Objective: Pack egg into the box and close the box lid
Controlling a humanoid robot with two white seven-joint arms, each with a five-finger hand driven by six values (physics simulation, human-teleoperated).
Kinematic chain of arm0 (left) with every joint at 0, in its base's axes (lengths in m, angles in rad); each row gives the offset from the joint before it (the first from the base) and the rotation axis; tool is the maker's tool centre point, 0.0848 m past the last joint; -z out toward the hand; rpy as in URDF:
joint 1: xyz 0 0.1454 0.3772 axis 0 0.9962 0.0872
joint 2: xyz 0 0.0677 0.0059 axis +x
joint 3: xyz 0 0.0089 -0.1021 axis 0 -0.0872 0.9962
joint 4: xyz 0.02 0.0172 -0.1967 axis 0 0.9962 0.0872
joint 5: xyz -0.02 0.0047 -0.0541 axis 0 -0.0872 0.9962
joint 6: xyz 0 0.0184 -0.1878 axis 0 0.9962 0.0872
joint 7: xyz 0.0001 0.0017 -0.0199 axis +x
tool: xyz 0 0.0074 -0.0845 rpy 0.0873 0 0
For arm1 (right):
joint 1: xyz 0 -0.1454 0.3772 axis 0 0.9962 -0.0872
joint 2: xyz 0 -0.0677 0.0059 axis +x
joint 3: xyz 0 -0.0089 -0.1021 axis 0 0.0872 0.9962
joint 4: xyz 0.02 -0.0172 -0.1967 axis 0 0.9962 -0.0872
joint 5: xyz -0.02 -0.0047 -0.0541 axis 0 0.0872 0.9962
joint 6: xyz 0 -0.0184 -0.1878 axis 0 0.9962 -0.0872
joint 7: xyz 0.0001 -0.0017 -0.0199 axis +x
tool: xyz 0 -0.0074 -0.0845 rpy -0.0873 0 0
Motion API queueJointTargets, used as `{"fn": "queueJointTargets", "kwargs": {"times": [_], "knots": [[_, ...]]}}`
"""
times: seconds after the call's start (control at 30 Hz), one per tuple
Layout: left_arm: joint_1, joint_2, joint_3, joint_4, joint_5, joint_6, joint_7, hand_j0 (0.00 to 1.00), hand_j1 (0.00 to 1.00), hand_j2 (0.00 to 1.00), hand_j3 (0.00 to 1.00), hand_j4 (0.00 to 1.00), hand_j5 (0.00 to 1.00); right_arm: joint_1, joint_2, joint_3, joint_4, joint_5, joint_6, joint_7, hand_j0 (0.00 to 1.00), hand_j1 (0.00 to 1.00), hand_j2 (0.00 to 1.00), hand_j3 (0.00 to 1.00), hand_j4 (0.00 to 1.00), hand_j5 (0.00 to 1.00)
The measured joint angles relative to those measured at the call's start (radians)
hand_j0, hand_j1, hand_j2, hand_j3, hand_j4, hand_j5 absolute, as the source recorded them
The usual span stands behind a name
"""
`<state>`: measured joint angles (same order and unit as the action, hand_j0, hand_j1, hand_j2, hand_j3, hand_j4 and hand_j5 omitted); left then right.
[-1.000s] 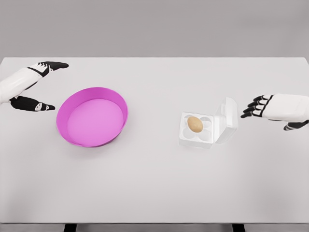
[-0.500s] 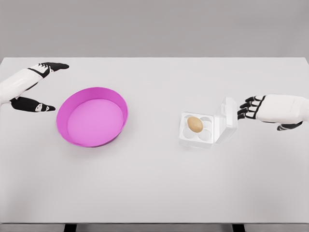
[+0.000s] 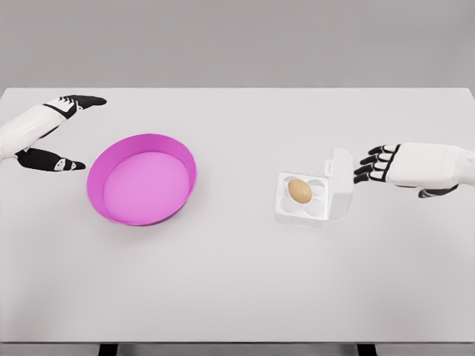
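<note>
A brown egg lies in the upper left cup of the white egg box right of the table's middle. The box lid stands nearly upright along the box's right side. My right hand is open, its black fingertips touching the lid's outer face from the right. At the far left my left hand rests open beside the pink bowl, holding nothing.
An empty pink bowl sits left of centre on the white table. The table's front edge runs along the bottom of the view.
My right hand has moved left against the lid, and the lid has swung from leaning back to nearly upright. The left arm has not moved.
</note>
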<state>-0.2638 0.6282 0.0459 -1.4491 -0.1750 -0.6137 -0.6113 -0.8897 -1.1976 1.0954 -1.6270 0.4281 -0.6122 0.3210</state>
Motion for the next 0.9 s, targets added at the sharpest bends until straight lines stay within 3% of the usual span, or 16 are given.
{"fn": "queueJointTargets", "kwargs": {"times": [0.77, 0.9], "knots": [[0.000, -0.002, -0.002, -0.002, 0.000, 0.000, 0.000, 1.00, 1.00, 1.00, 1.00, 1.00, 1.00, -0.038, 0.057, 0.003, -0.030, 0.021, 0.000, 0.003, 1.00, 1.00, 1.00, 1.00, 1.00, 1.00], [0.002, -0.003, -0.003, -0.003, 0.000, 0.000, 0.000, 1.00, 1.00, 1.00, 1.00, 1.00, 1.00, -0.046, 0.052, -0.011, 0.040, 0.011, 0.000, -0.003, 1.00, 1.00, 1.00, 1.00, 1.00, 1.00]]}}
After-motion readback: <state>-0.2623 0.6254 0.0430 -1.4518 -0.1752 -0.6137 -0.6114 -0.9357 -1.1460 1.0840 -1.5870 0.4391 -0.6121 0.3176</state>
